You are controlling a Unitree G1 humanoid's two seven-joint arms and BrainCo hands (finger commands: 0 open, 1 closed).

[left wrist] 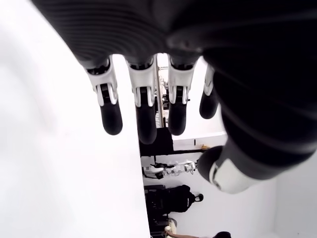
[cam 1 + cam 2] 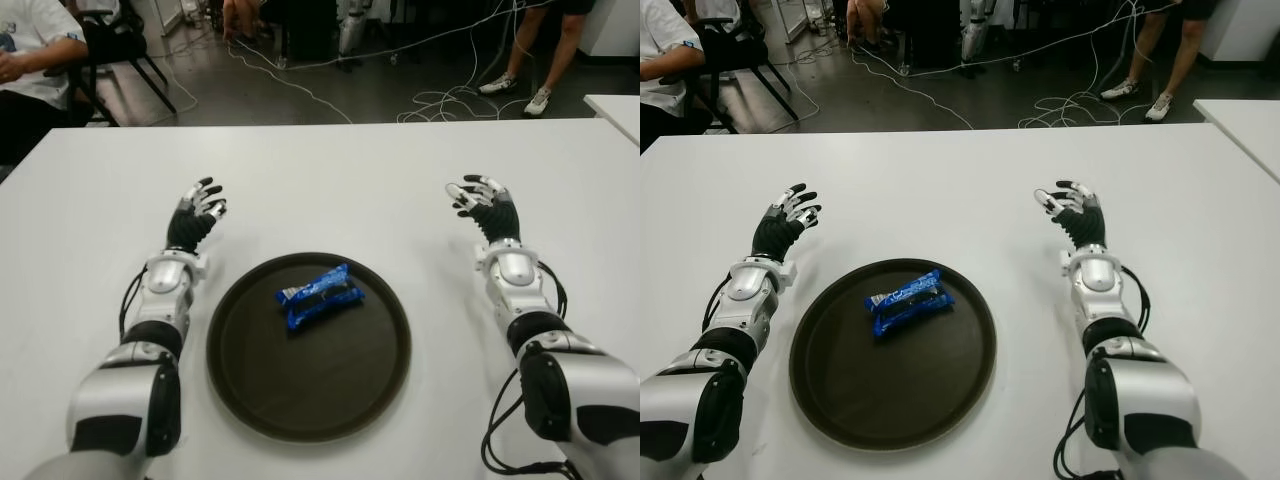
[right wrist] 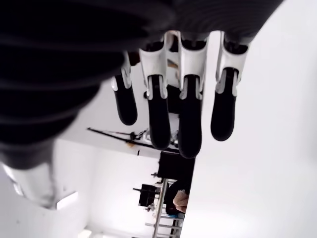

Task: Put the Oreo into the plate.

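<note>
Landmark: plate (image 2: 240, 395), dark, round, low-rimmed, set on the white table (image 2: 360, 190) at its near middle.

Item 1. Oreo (image 2: 319, 297): blue wrapped pack, lying flat inside the plate, a little beyond its centre, clear of the rim. By the look of it the task is done.

Item 2. Left hand (image 2: 197, 216): to the left of the plate and just beyond its far edge, apart from it. Fingers (image 1: 111, 117) extended and slack, nothing between them.

Item 3. Right hand (image 2: 485, 204): to the right of the plate, farther from it than the left hand, beyond its far edge. Fingers (image 3: 159, 124) likewise loose and spread, holding nothing.

Item 4. Background: floor with cables (image 2: 440, 100) and seated and standing persons beyond the table's far edge, well away from the plate.

Risks, as judged: little remains. A forearm swung inward could catch the plate's rim, sliding the plate or tipping the pack out. The smooth wrapper would probably slide easily on the plate if jolted.
</note>
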